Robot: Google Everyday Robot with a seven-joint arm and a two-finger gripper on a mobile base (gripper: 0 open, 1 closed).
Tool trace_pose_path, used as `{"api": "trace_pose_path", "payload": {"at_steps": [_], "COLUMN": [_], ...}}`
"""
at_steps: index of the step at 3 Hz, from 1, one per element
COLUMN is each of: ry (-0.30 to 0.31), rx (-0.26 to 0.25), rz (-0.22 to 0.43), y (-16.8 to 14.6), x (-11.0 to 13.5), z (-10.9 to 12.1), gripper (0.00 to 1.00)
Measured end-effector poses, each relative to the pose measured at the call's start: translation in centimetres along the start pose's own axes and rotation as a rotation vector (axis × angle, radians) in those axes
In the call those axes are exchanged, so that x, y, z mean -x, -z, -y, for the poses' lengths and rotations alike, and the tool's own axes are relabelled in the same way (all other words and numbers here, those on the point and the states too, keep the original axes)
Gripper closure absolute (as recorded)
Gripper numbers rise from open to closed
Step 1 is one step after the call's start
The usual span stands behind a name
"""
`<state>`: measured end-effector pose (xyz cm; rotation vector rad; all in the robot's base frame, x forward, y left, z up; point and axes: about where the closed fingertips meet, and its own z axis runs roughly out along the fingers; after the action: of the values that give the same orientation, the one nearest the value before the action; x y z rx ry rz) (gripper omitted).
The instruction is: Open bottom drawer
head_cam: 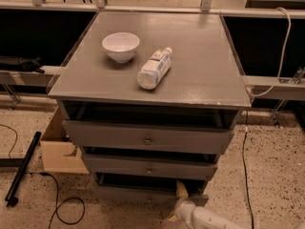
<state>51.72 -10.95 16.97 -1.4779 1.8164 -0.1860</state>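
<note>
The grey cabinet [190,66] has three drawer fronts stacked below its top. The bottom drawer [128,193] is the lowest and narrowest front, and its small knob [149,200] is barely visible at the centre. It stands slightly out from the cabinet, with a dark gap above it. My gripper [181,192] is at the right end of the bottom drawer's front, at its top edge. My white arm [202,217] comes in from the lower right, low over the floor.
A white bowl [121,46] and a plastic bottle [154,69] lying on its side rest on the cabinet top. The top drawer [147,138] and middle drawer [148,168] are slightly out. A cardboard box [58,149], a black pole [23,168] and cables [66,209] lie on the floor to the left.
</note>
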Motion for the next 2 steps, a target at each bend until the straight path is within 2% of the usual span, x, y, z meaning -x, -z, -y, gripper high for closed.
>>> {"api": "trace_pose_path", "payload": {"at_steps": [2], "ry": [-0.056], "rx": [0.043], "rz": [0.065], "y": [-1.17], "x": [0.38], "z": [1.08], "gripper": [0.00]}}
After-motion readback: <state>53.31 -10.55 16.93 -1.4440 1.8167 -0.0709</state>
